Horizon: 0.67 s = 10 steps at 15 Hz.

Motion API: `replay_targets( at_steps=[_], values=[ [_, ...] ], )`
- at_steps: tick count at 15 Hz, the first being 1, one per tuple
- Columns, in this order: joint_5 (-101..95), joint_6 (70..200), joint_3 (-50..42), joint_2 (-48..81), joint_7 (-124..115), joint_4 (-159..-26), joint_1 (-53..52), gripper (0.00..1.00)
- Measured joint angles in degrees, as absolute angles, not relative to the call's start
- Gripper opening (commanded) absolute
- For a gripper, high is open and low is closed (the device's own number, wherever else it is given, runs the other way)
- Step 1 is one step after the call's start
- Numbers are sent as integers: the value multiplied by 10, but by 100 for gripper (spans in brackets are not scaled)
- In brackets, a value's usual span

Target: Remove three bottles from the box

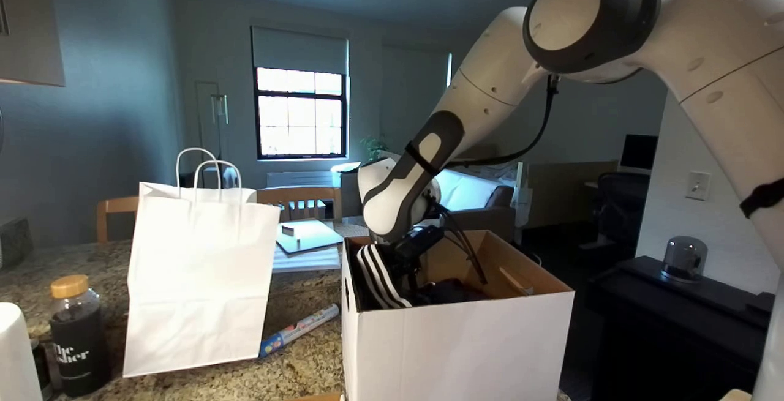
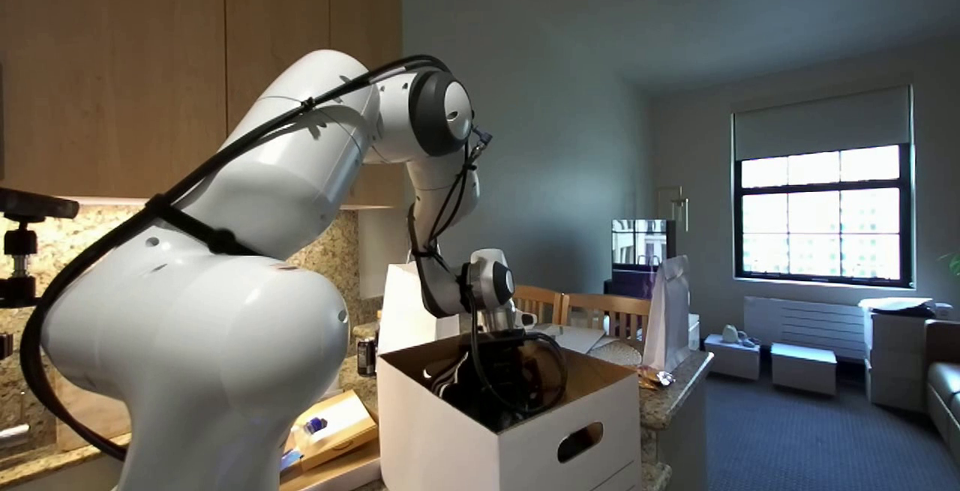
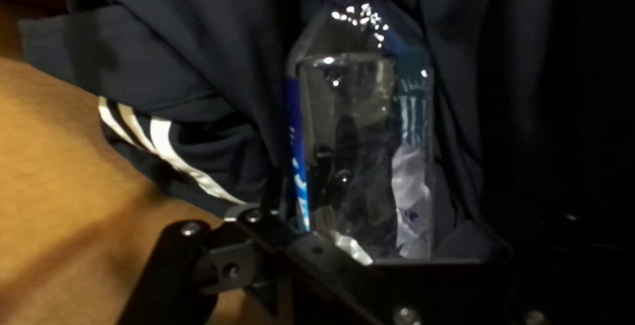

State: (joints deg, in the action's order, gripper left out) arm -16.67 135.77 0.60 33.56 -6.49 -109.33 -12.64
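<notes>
The white box point(image 1: 459, 352), brown inside, stands on the counter in both exterior views point(image 2: 442, 423). My gripper point(image 1: 409, 275) reaches down into it, its fingertips hidden behind the walls and dark cloth. In the wrist view a clear bottle point(image 3: 357, 116) with a blue cap lies on dark clothing, with a blue label along its left side. The gripper point(image 3: 369, 206) comes in from the bottom of that view, jaws spread wide, with the bottle's lower end between them. Its left finger linkage shows beside the bottle; the right side is lost in the dark.
Striped dark clothing point(image 1: 381, 278) fills part of the box near a wall. On the counter are a white paper bag point(image 1: 199, 278), a blue tube point(image 1: 300, 330), a wooden-lidded jar point(image 1: 78, 340) and a laptop point(image 1: 309, 237). An opened carton point(image 2: 334, 431) lies near the arm's base.
</notes>
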Motion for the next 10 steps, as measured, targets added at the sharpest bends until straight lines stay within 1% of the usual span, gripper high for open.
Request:
replay_targets(
  at_steps=[3, 4, 5, 9, 10],
  values=[
    [-167, 1358, 4, 346, -65, -1089, -126, 100],
    [-166, 1358, 3, 350, -65, -1086, -125, 75],
    [-166, 1358, 2, 353, -65, -1082, -124, 73],
    [-166, 1354, -5, 374, -65, -1061, -124, 46],
    [-166, 1351, -6, 376, -65, -1058, -124, 42]
  ],
)
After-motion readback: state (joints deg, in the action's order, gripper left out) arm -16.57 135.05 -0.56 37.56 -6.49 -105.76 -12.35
